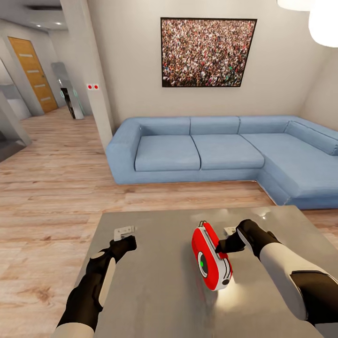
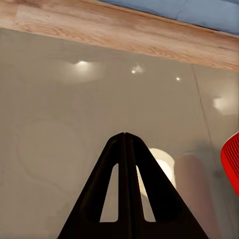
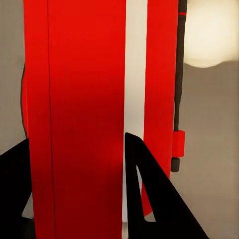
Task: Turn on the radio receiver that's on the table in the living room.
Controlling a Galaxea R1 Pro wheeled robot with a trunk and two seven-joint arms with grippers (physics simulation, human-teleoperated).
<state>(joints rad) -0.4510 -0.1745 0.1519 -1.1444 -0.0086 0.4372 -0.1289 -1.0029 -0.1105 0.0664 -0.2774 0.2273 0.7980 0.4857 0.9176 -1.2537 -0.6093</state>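
On the table, radio sits just right of centre, tipped up on edge, dial face toward me, wire loop at its far end toward the sofa. It looks lifted or propped, not lying flat; can't confirm any gap under it.

Right gripper is at the radio's right side, about mid-length. In the right wrist view the red body with its white band sits between my two fingers, one on each side, so I read that as clamped on the radio's edges. My guess at the reason: holding it upright keeps the face and switch reachable and stops it sliding on the glossy top.

Left gripper hovers over the table, well left of the radio, touching nothing. Fingers are pressed together to a point, good for poking a button. A red sliver of radio shows at the edge of that wrist view.

Dial shows a green centre; can't tell if that means on. Likely next step: bring the left tip over to the face while the right keeps it steady. Risk: a push tips the radio out of the pinch.
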